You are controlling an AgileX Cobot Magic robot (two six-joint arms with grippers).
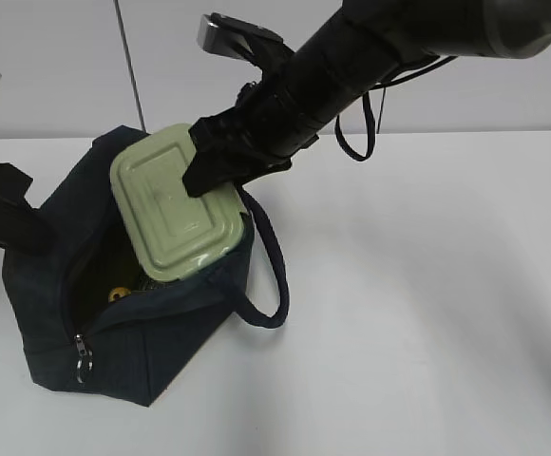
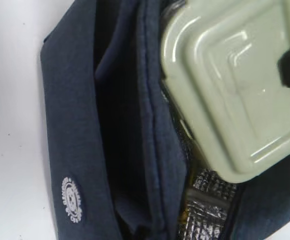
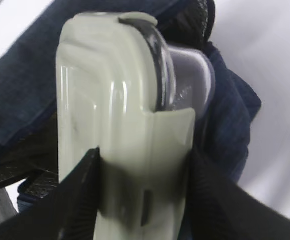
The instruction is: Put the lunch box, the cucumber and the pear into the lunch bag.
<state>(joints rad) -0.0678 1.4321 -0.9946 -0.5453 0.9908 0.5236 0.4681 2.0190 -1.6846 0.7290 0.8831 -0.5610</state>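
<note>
The right claw (image 1: 207, 161) grips the box (image 1: 176, 204) tilted over the bag (image 1: 114, 332); level it and lower it slowly. I cannot tell the left claw's state.

Lunch box (image 1: 174, 204) atop lunch bag (image 1: 123, 332)

Light was bright and even; my arms cast soft shadows on the table (image 1: 427, 285). Both wrist views were blurred, glare streaking the lunch box (image 2: 235, 90) lid.
</note>
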